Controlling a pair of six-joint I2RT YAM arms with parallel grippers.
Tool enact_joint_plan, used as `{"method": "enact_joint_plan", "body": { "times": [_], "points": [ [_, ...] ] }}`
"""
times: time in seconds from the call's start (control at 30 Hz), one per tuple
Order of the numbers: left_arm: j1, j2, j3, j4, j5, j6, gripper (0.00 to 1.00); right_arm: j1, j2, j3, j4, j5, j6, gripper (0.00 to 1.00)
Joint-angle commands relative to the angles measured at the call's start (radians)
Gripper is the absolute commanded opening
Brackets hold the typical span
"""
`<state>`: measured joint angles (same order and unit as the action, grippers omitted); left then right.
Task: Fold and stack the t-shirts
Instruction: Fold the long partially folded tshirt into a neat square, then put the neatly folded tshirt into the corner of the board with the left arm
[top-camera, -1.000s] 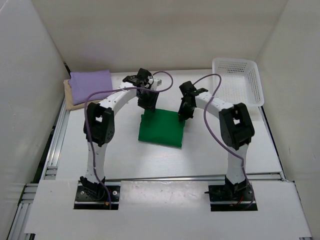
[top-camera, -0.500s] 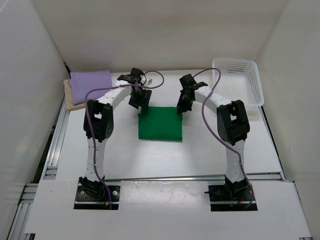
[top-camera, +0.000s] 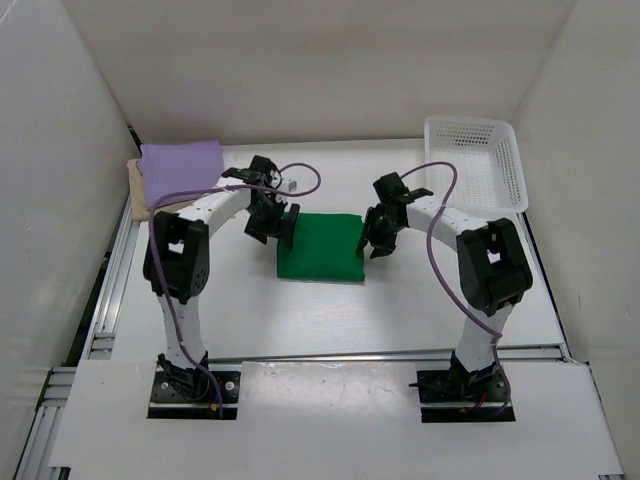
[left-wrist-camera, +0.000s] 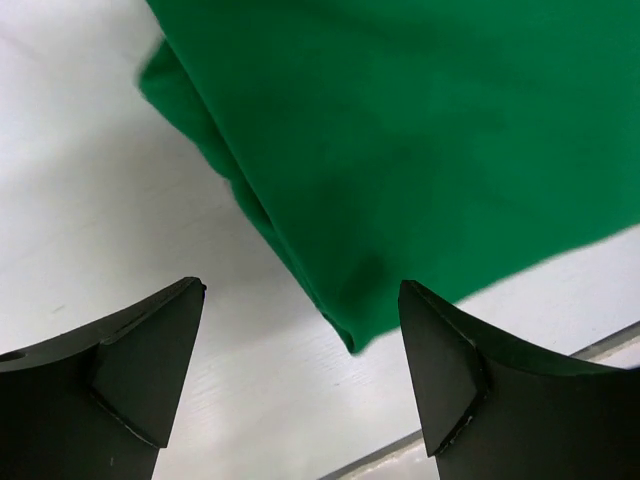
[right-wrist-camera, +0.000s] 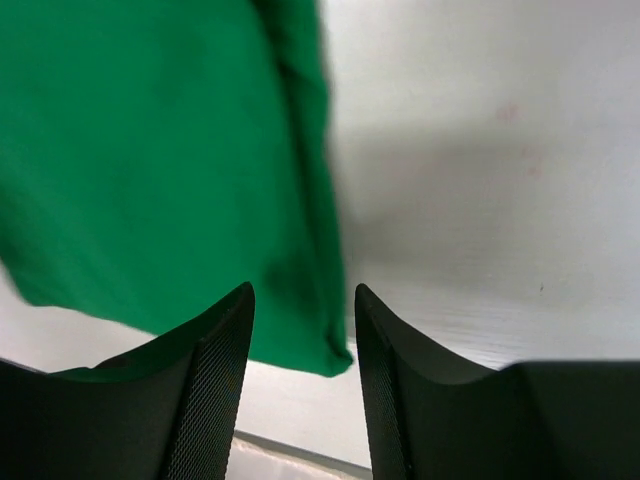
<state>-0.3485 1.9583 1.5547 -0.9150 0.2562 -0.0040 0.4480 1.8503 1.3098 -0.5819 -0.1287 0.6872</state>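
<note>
Purple t-shirt (top-camera: 180, 162) folded on tan t-shirt (top-camera: 137, 192), far-left corner of table (top-camera: 330, 315). Left gripper (top-camera: 271, 229) spread wide, empty, over left edge of green t-shirt (top-camera: 322, 252), which lies folded flat mid-table. Right gripper (top-camera: 380, 243) partly spread at its right edge, apparently pinching nothing.

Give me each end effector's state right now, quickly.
Left end effector: open, holding nothing, at the edge of the folded bright green cloth t-shirt.
Right end effector: open, holding nothing, at that shirt's other edge.
</note>
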Motion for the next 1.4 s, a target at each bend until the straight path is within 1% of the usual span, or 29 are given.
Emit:
{"method": "enact_joint_plan", "body": {
  "times": [0.0,0.03,0.1,0.13,0.27,0.33,0.43,0.47,0.57,0.6,0.7,0.73,0.8,0.83,0.93,1.03,1.07,1.1,1.17,1.2,1.23,1.27,1.3,1.33,1.37],
  "points": [
    [0.022,0.043,-0.025,-0.001,0.074,0.004,0.9,0.008,0.006,-0.044,0.056,-0.072,0.031,0.49],
    [0.035,0.063,-0.025,-0.001,0.074,0.004,0.9,0.017,0.021,-0.044,0.065,-0.072,0.031,0.49],
    [0.051,0.083,-0.015,-0.001,0.116,0.004,0.9,0.026,0.035,-0.056,0.077,-0.072,0.031,0.45],
    [0.06,0.102,-0.015,-0.01,0.152,0.004,0.9,0.026,0.046,-0.067,0.077,-0.072,0.031,0.45],
    [0.06,0.152,-0.024,-0.01,0.213,0.004,0.9,0.026,0.046,-0.09,0.106,-0.081,0.049,0.41],
    [0.06,0.177,-0.024,-0.01,0.279,0.004,0.9,0.026,0.046,-0.101,0.117,-0.081,0.049,0.39],
    [0.051,0.235,0.01,-0.019,0.353,0.004,0.83,0.026,0.046,-0.101,0.128,-0.103,0.058,0.38],
    [0.042,0.27,0.033,-0.019,0.363,0.004,0.81,0.026,0.046,-0.101,0.128,-0.103,0.058,0.38],
    [0.042,0.312,0.057,-0.041,0.382,0.004,0.71,0.026,0.046,-0.11,0.137,-0.103,0.069,0.37],
    [0.042,0.326,0.058,-0.041,0.382,0.004,0.66,0.026,0.046,-0.11,0.137,-0.103,0.078,0.37],
    [0.042,0.347,0.08,-0.041,0.414,0.004,0.55,0.035,0.046,-0.121,0.148,-0.112,0.087,0.37],
    [0.042,0.347,0.081,-0.05,0.428,0.004,0.46,0.035,0.055,-0.13,0.148,-0.112,0.087,0.37],
    [0.042,0.356,0.11,-0.05,0.449,0.004,0.34,0.035,0.055,-0.13,0.157,-0.112,0.087,0.37],
    [0.042,0.356,0.11,-0.062,0.449,0.004,0.1,0.035,0.055,-0.139,0.157,-0.112,0.087,0.37],
    [0.071,0.315,0.119,-0.062,0.44,0.004,0.1,0.035,0.035,-0.148,0.157,-0.112,0.097,0.37],
    [0.102,0.254,0.133,-0.071,0.365,0.004,0.1,0.035,-0.011,-0.149,0.126,-0.089,0.087,0.38],
    [0.114,0.239,0.146,-0.08,0.321,0.004,0.1,0.025,-0.023,-0.149,0.097,-0.063,0.078,0.38],
    [0.114,0.216,0.165,-0.09,0.23,0.004,0.1,0.024,-0.036,-0.136,0.079,-0.046,0.069,0.38],
    [0.114,0.206,0.244,-0.11,0.146,0.004,0.1,0.005,-0.071,-0.127,0.048,-0.019,0.054,0.4],
    [0.114,0.206,0.277,-0.119,0.073,0.004,0.1,0.004,-0.091,-0.118,0.024,0.007,0.035,0.4],
    [0.114,0.206,0.348,-0.134,0.03,0.004,0.1,0.004,-0.091,-0.118,0.011,0.018,0.025,0.41],
    [0.114,0.221,0.387,-0.134,-0.013,0.004,0.1,-0.005,-0.103,-0.101,-0.004,0.029,0.014,0.41],
    [0.114,0.232,0.425,-0.151,-0.109,0.004,0.1,-0.005,-0.103,-0.078,-0.031,0.04,-0.004,0.41],
    [0.102,0.252,0.461,-0.162,-0.161,0.004,0.1,-0.005,-0.112,-0.067,-0.045,0.049,-0.005,0.41],
    [0.092,0.252,0.516,-0.162,-0.258,0.004,0.1,-0.005,-0.112,-0.058,-0.067,0.058,-0.018,0.41]
  ]
}}
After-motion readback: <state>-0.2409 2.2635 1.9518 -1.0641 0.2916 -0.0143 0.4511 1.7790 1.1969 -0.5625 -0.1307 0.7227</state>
